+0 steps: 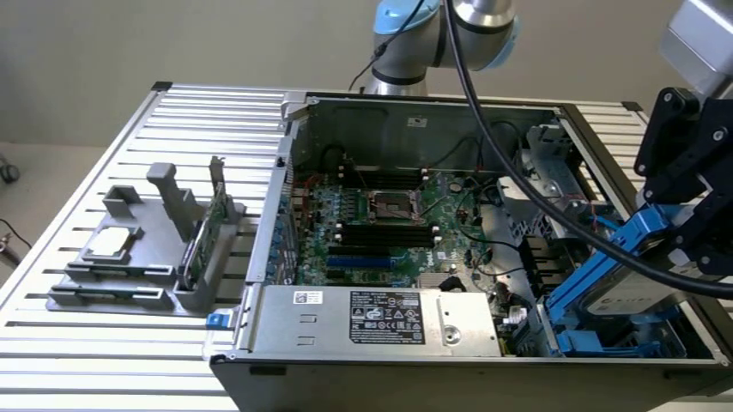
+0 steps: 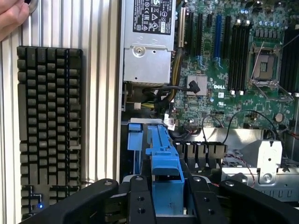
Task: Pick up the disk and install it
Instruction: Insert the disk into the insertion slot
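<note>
The disk (image 1: pixel 627 296), silver-grey with a pale label and blue plastic rails, hangs tilted over the drive bay at the exterior view's right end of the open computer case (image 1: pixel 300 129). My gripper (image 1: pixel 678 245) is shut on the disk from above, its black fingers (image 2: pixel 140 201) on either side of the blue rail (image 2: pixel 164 161). The disk's lower end reaches down among the blue bay guides (image 1: pixel 578 342). In the wrist view the rail points down toward the bay, with the motherboard (image 2: pixel 233 70) beyond it.
The power supply (image 1: pixel 372 319) lies along the case's near edge beside the bay. Loose black cables (image 1: pixel 504 257) run past the bay. A grey fixture (image 1: pixel 137 257) holds a chip and a green card on the exterior view's left. A keyboard (image 2: pixel 49 126) and a person's hand (image 2: pixel 11 16) are outside the case.
</note>
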`<state>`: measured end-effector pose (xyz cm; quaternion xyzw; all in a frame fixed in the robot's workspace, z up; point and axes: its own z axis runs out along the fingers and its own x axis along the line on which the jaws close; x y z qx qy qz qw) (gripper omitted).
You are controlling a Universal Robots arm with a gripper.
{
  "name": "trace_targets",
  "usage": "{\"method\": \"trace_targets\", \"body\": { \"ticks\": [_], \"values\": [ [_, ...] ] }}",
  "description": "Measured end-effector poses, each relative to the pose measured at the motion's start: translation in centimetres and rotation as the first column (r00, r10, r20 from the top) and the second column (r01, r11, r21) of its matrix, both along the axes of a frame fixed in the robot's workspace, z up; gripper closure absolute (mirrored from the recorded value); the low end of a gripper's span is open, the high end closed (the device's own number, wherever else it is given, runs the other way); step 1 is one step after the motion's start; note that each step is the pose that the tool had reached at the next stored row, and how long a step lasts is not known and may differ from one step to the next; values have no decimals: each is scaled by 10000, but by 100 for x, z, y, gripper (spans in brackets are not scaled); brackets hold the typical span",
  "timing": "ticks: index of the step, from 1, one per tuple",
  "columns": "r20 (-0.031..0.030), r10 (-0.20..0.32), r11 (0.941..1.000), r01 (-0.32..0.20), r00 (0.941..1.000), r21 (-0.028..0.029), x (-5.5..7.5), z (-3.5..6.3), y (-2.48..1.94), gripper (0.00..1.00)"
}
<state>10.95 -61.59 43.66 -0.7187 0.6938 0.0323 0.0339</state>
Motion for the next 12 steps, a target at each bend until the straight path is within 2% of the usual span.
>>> {"method": "trace_targets", "body": {
  "ticks": [12],
  "values": [
    [-1, -43, 10000, 43, 10000, 11, -2, -53, 0, 67]
  ]
}}
